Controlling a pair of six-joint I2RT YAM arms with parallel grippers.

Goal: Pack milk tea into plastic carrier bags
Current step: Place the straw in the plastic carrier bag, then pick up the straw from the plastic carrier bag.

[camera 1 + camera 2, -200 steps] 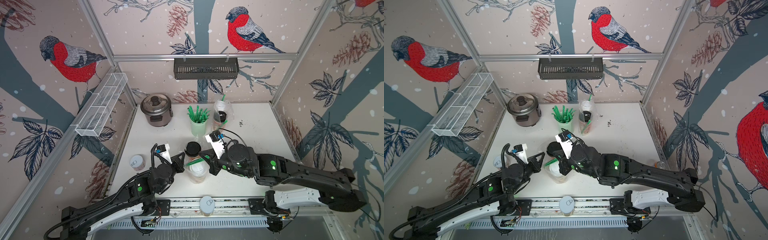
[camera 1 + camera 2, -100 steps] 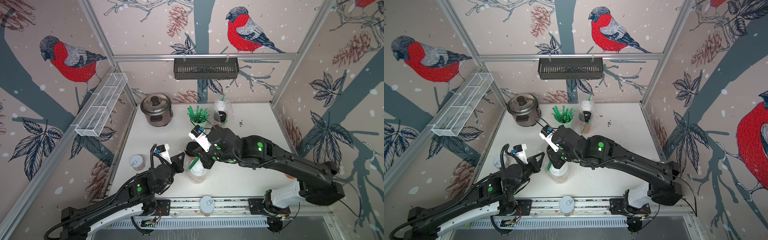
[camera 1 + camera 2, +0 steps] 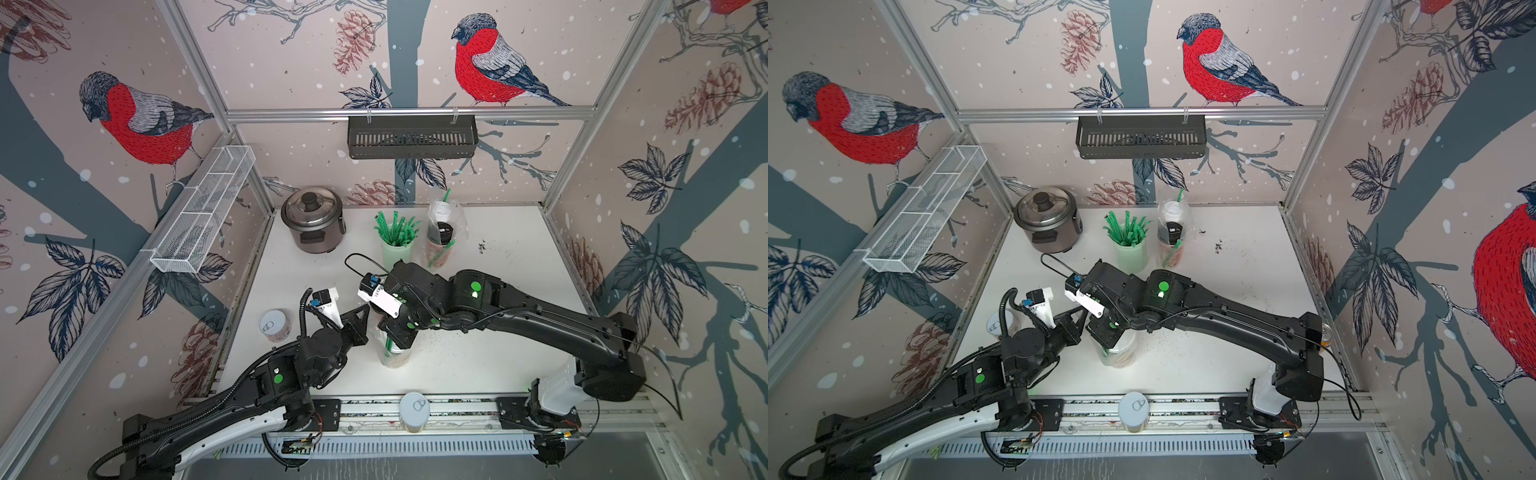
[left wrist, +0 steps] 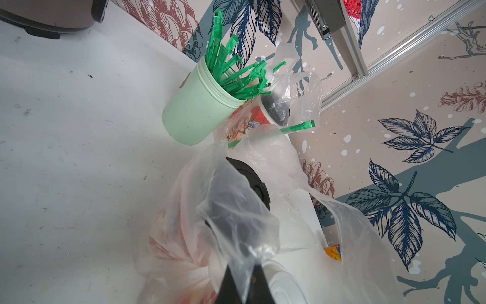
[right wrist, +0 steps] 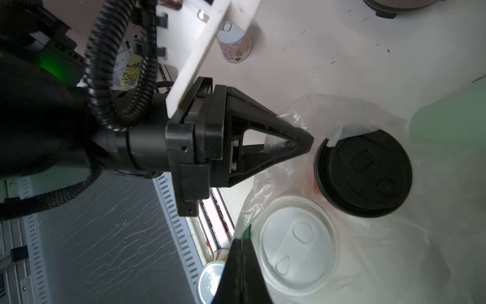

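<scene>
Pinching left gripper [image 5: 306, 143]: jaws clenched on a fold of the front bag [image 4: 228, 200] at its rim, the film bunched between the fingers.
Right gripper [image 5: 240, 243]: over the front bag's mouth, jaws closed on the top end of a green straw [image 3: 389, 344] that hangs down into the bag.
Front bag: mid-tabletop, toward the front edge, upright, mouth open.
Black-lid cup [image 5: 363, 173]: upright inside the front bag, on the side nearer the back edge.
White-lid cup [image 5: 297, 247]: upright in the same bag, just beside the black-lid cup, under the right gripper.
Back bag [image 3: 455, 232]: at the back edge, just beside the straw cup [image 3: 395, 257]; holds the back cups [image 3: 444, 229].
Left can [image 3: 273, 326]: near the left edge.
Front can [image 3: 414, 409]: on the rail at the front edge.
</scene>
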